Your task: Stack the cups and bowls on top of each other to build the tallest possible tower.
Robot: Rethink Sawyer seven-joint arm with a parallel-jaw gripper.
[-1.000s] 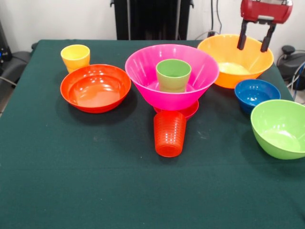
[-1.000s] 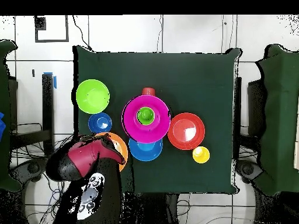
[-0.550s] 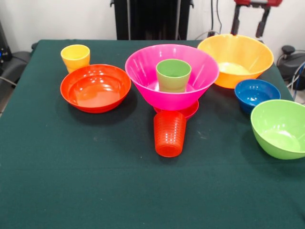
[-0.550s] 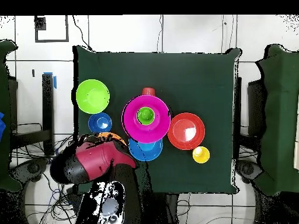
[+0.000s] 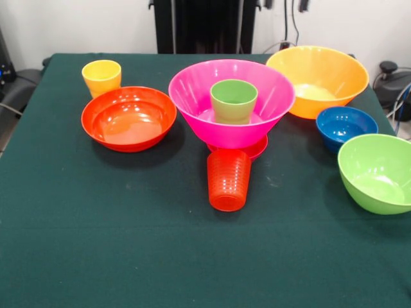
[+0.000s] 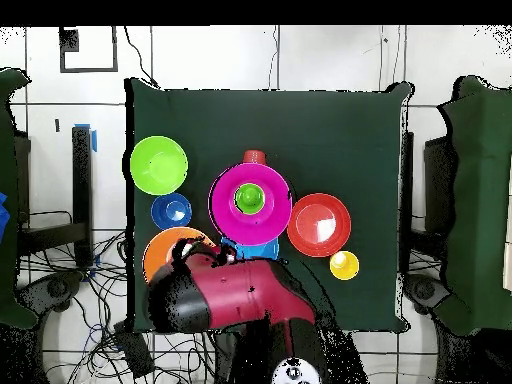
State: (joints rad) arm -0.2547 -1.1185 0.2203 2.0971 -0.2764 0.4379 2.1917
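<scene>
- At 10 o'clock on the green tabletop [image 5: 96, 244] we see the yellow cup [image 5: 101, 77], upright, just behind the wide red-orange bowl [image 5: 128, 118].
- At the centre we see the tower [image 5: 232, 109]: the large pink bowl [image 5: 192, 96] sits on a small magenta bowl [image 5: 257, 149], with the light green cup [image 5: 234, 101] upright inside.
- At 6 o'clock of the tower, the ribbed orange-red cup [image 5: 228, 179] lies on its side.
- At 2 o'clock we see the yellow-orange bowl [image 5: 318, 80]; below it the small dark blue bowl [image 5: 346, 126], then the lime green bowl [image 5: 377, 172] at 3 o'clock.
- Overhead, we see the medium blue bowl [image 6: 262, 251] partly under the red arm [image 6: 235, 298].
- The tool [image 5: 286, 4] shows only 2 dark tips at 1 o'clock; we cannot tell its state.
</scene>
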